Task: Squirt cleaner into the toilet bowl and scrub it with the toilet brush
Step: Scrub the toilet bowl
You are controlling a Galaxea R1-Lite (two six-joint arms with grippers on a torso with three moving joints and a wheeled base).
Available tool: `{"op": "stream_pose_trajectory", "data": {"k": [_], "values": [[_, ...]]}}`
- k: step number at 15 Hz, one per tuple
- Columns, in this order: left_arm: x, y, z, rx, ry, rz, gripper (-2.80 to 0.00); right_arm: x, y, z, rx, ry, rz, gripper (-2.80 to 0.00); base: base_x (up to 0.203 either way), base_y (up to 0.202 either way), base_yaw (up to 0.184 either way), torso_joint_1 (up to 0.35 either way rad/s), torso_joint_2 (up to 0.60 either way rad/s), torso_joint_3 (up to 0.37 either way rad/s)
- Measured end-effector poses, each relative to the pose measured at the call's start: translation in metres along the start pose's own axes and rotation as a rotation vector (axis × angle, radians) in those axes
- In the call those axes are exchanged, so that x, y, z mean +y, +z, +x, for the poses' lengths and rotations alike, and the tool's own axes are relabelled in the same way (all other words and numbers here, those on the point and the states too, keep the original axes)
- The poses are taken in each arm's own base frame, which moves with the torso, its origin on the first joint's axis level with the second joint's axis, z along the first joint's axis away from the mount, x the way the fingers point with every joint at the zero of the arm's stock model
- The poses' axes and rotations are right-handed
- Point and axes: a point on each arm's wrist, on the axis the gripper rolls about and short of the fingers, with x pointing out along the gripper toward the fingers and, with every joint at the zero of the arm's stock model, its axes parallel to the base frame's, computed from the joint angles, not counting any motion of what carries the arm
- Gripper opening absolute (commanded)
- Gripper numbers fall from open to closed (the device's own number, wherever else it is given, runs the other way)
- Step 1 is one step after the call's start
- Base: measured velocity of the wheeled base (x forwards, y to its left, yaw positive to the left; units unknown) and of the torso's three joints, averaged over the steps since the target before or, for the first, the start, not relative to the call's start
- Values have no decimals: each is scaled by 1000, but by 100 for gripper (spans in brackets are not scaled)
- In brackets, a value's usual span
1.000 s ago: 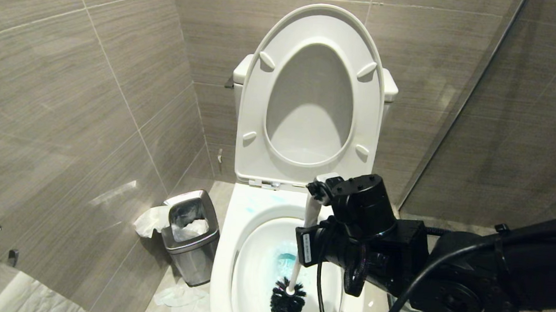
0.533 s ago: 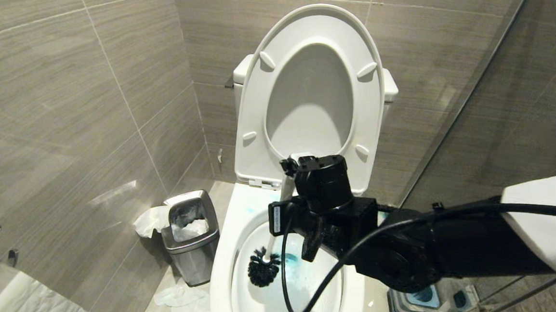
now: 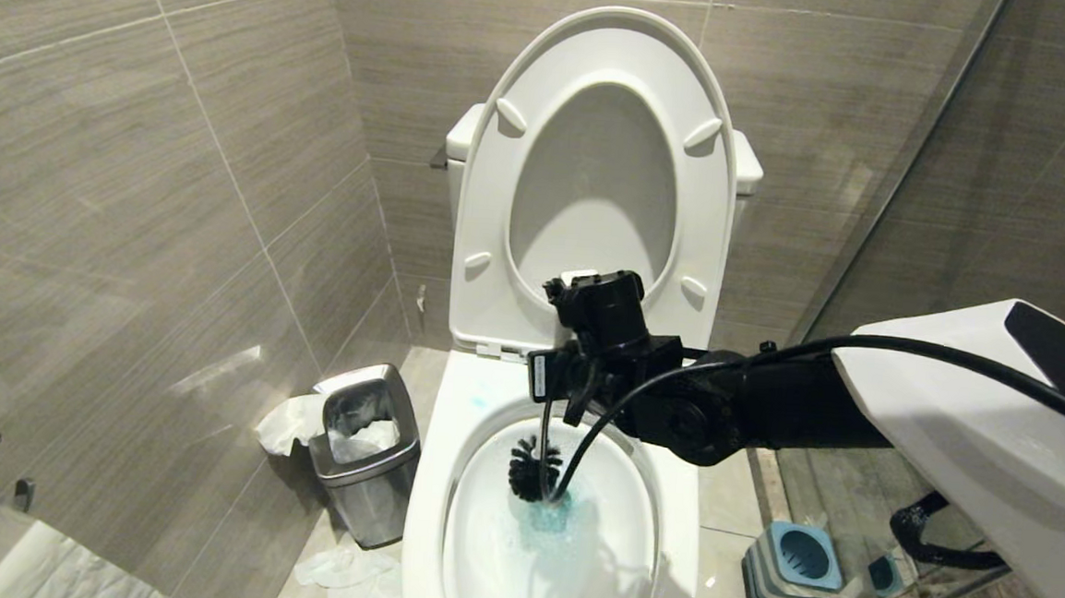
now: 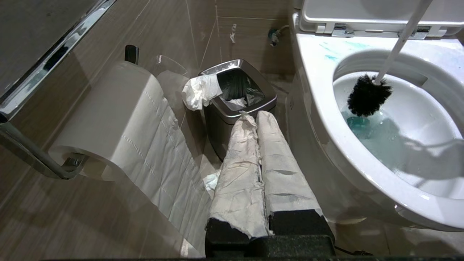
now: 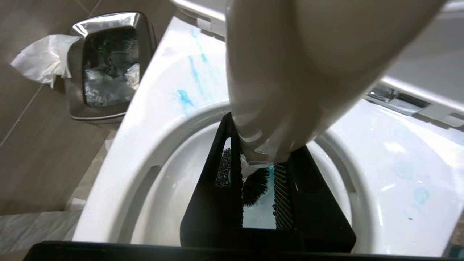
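I keep the right pincer (image 3: 555,360) clamped on the toilet brush (image 3: 536,466) handle so its bristles reach the blue cleaner (image 3: 549,514) low in the toilet bowl (image 3: 431,515) — left pincer (image 4: 259,145) parked, fingers together.

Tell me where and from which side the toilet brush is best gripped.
Grip the toilet brush high on its thin white handle, well clear of the wet black bristle head resting in the toilet bowl. Come from the right side, above the rim, since the handle leans up toward the raised seat. The right gripper holds it about there; that seems sound.
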Motion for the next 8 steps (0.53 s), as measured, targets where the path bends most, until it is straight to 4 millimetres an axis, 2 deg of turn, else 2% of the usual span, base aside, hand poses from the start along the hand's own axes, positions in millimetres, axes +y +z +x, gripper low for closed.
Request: {"op": "stream_pose_trajectory", "data": {"k": [4,8], "values": [[0,0,0,0,0,0,-280,-20,-5,-13,54,-46,-2,-280,0,0,0,0,0,0],[0,0,0,0,0,0,-280,-30,-14,-48,106,-38,-12,-280,0,0,0,0,0,0]]}}
